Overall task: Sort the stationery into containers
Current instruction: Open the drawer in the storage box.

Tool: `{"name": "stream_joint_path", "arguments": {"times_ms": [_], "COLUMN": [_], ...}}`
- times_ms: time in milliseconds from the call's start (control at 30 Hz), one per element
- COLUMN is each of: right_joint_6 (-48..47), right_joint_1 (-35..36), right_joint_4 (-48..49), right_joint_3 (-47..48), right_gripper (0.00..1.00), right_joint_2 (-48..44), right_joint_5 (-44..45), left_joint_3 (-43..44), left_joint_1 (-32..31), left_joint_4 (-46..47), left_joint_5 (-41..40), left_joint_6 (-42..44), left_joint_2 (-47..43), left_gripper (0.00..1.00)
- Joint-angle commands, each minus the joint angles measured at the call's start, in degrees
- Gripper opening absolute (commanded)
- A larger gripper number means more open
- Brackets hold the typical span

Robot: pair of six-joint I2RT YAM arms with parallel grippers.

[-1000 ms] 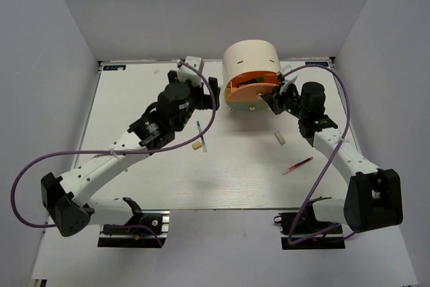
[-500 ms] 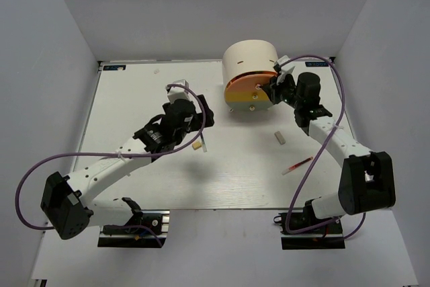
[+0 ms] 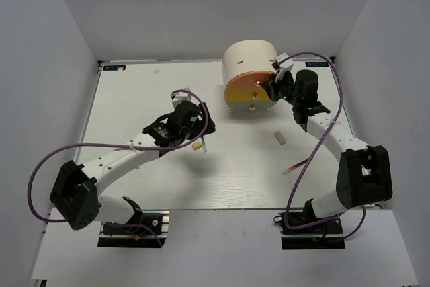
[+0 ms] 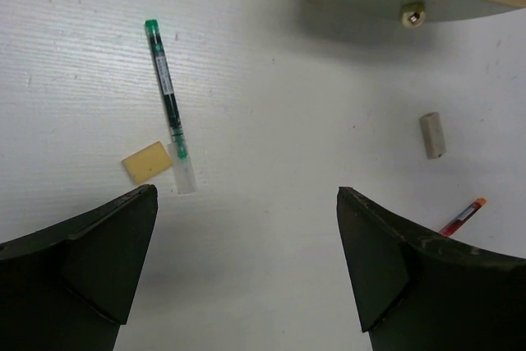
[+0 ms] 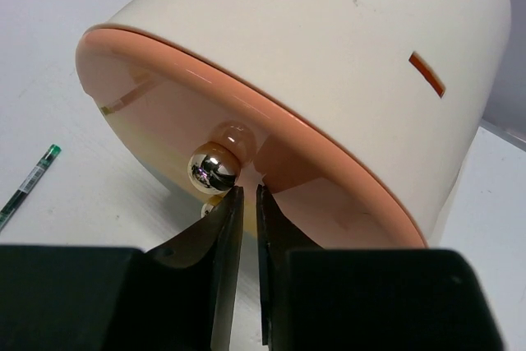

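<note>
My left gripper hangs over the middle of the worktop with its fingers spread wide and nothing between them. Below it lies a thin green-tipped pen, its clear end just beside a small tan eraser. A grey eraser lies well apart from them toward the right edge. The red pen lies nearer the near right corner.

My right gripper is almost closed. Only a thin slit shows between the fingers, and nothing sits in it. Its tips are right under the shiny knob of the orange drawer. One tip seems to touch the knob, though the wrist view is too close for me to be sure. The drawer front lies against the cream drum unit, which stands at the far edge of the worktop, right of the middle. From above, the same gripper sits at the right side of the drawer front, and my left gripper sits left of the worktop's middle.
</note>
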Motion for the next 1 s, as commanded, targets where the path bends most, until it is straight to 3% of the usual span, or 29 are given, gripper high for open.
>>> {"name": "stream_joint_path", "arguments": {"times_ms": [0, 333, 767, 967], "right_joint_6": [-0.63, -0.37, 5.06, 12.54], "right_joint_1": [0.04, -0.05, -0.05, -0.05], "right_joint_4": [2.9, 3.51, 0.26, 0.17], "right_joint_3": [1.43, 0.46, -4.19, -6.66], "right_gripper": [0.19, 0.24, 0.25, 0.37], "right_joint_2": [-0.6, -1.21, -4.11, -4.55], "right_joint_5": [0.7, 1.93, -3.86, -4.4], "left_joint_3": [-0.29, 3.14, 4.28, 4.81], "left_joint_1": [0.77, 1.83, 2.35, 2.35], "left_joint_4": [-2.14, -3.9, -3.38, -3.38], "left_joint_5": [2.55, 6.86, 5.8, 5.8], "left_joint_6": [0.31, 4.18, 5.85, 6.38], "left_joint_2": [1.59, 11.0, 12.76, 13.38], "left_gripper": [1.0, 1.0, 1.0, 1.0]}}
